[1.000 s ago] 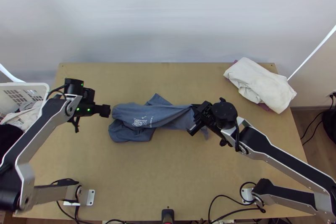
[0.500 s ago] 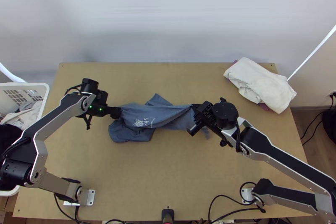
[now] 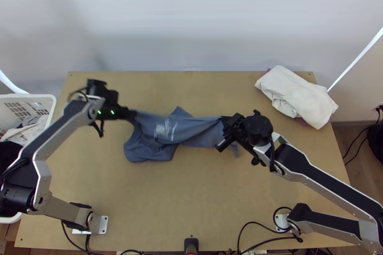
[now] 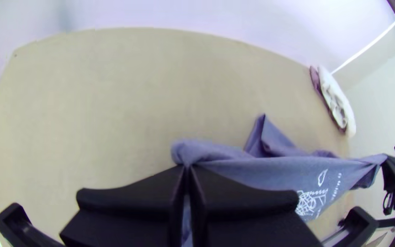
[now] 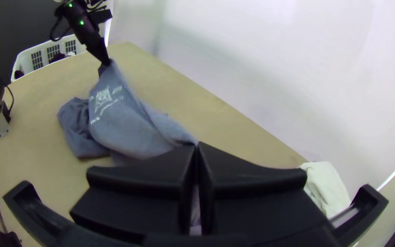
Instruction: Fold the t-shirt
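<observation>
The blue-grey t-shirt (image 3: 191, 130) lies bunched lengthwise across the middle of the table, its upper layer stretched between both grippers and a loose part resting below at its left. At its left end my left gripper (image 3: 133, 115) holds an edge above the table; in the left wrist view the left gripper (image 4: 188, 169) is shut on the t-shirt (image 4: 252, 169). My right gripper (image 3: 223, 126) is at the shirt's right end. In the right wrist view the right gripper (image 5: 197, 146) is shut on the t-shirt (image 5: 129, 132), whose white print faces up.
Folded white cloth (image 3: 297, 94) with a purple piece under it lies at the table's back right corner. A white basket (image 3: 51, 99) holding clothes stands beyond the left edge. Cables (image 3: 261, 224) run along the near edge of the table (image 3: 191, 197).
My left gripper has moved right onto the t-shirt's left end, taken hold of it, and lifted that end, shifting slightly back up the table. The right gripper has barely moved.
</observation>
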Robot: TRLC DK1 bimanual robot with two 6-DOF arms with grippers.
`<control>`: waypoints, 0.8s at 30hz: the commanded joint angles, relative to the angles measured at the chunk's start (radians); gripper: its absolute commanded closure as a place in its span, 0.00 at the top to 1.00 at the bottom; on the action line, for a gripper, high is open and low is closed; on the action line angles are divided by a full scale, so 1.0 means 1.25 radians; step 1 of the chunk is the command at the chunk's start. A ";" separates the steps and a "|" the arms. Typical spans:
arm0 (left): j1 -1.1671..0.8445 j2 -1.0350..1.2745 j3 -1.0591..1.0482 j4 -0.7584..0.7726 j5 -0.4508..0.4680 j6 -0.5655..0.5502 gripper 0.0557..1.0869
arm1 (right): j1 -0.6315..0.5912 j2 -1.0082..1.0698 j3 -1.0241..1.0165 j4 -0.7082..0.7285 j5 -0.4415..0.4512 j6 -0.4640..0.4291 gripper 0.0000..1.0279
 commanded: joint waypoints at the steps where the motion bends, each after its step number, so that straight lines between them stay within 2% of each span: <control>1: 0.048 -0.050 0.130 -0.028 -0.001 -0.047 0.04 | -0.030 0.000 0.034 0.046 0.027 -0.022 0.03; 6: 0.078 -0.093 0.284 -0.074 -0.025 -0.055 0.04 | -0.070 0.029 0.099 0.102 0.062 -0.056 0.03; 13: 0.089 -0.185 0.366 -0.099 -0.043 -0.055 0.04 | -0.075 0.045 0.206 0.176 0.106 -0.098 0.03; 18: 0.092 -0.249 0.349 -0.130 -0.046 -0.045 0.04 | -0.062 0.030 0.229 0.185 0.123 -0.114 0.03; 24: 0.045 -0.268 0.228 -0.207 -0.045 -0.040 0.04 | -0.057 -0.019 0.133 0.110 0.143 -0.090 0.03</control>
